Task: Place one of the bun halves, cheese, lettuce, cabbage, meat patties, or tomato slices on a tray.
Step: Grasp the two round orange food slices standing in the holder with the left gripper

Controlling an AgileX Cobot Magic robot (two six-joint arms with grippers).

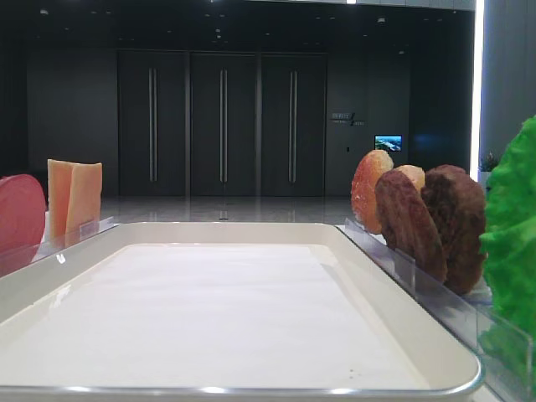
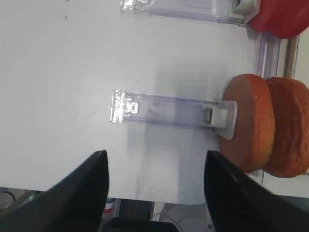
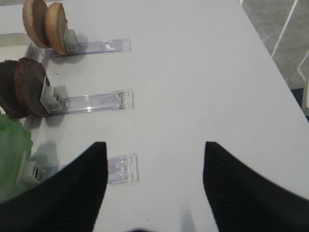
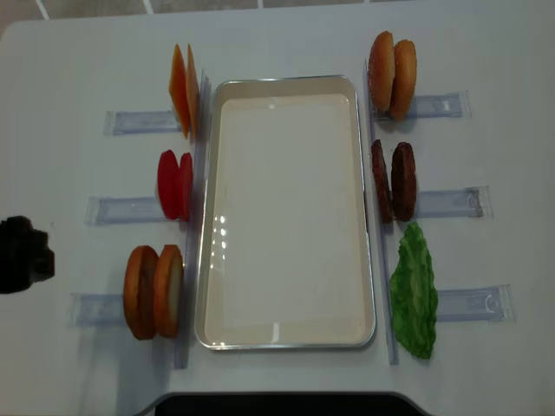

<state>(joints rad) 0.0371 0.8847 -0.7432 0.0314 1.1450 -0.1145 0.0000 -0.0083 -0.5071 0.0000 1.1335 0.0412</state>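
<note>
Golden-brown round bun halves (image 2: 263, 125) are standing on edge as a pair in a clear plastic rack (image 2: 169, 109) just ahead of my left gripper (image 2: 154, 193), whose black fingers (image 2: 82, 193) are hanging spread wide over the white table (image 2: 58, 72), holding nothing. My right gripper (image 3: 154, 188) is likewise gaping open and gripping nothing, near dark brown patties (image 3: 24, 87) and frilly green lettuce (image 3: 12, 145). Between the racks, the large white rectangular tray (image 4: 286, 340) is lying flat.

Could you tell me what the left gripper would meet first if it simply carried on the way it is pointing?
Probably the clear plastic rack lying ahead of the open left gripper, then the white pusher block and the bun halves it holds; height above the table is unclear.
</note>
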